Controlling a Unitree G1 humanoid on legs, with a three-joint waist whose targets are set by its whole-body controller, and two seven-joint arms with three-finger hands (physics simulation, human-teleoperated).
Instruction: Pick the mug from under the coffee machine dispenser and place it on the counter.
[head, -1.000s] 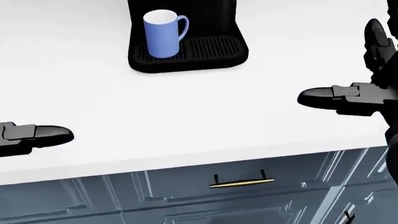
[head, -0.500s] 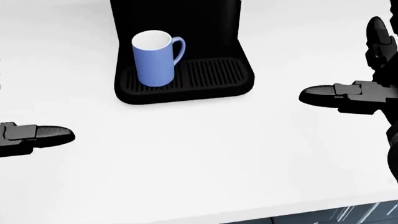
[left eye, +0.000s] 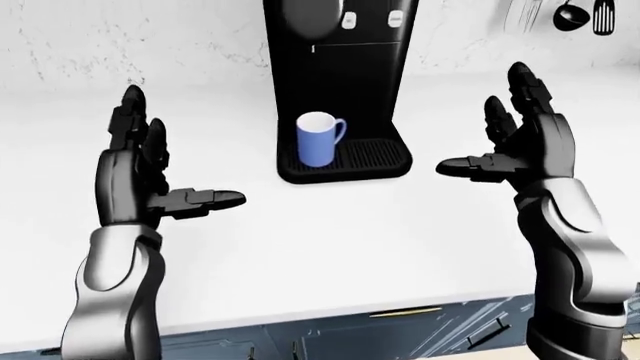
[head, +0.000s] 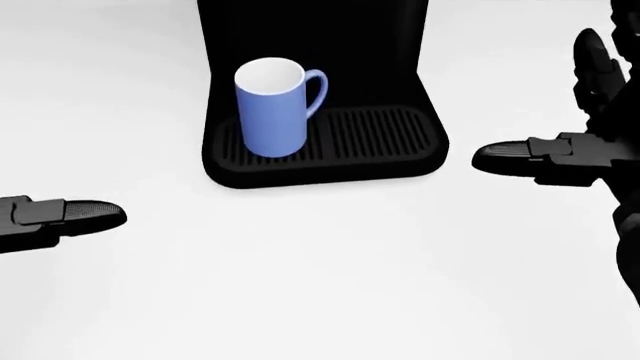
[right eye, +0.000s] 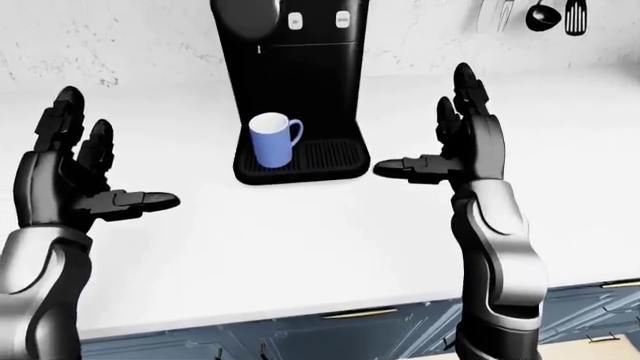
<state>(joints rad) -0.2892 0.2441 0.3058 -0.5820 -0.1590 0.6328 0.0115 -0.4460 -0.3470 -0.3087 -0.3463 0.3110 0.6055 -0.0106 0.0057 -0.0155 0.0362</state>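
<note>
Whole head view slid down since a second ago, so the camera moved closer: cabinet fronts dropped out and the coffee machine (left eye: 340, 90) fills more of the top. Both hands are up, palms facing each other, fingers spread wide and touching nothing: left hand (left eye: 140, 176), right hand (left eye: 525, 146). Blue mug (head: 272, 107) stands upright on the left side of the drip tray (head: 380, 139), handle pointing right; its inside looks plain white. Plenty of bare white bench (left eye: 350, 225) between the hands, down to its lower edge.
</note>
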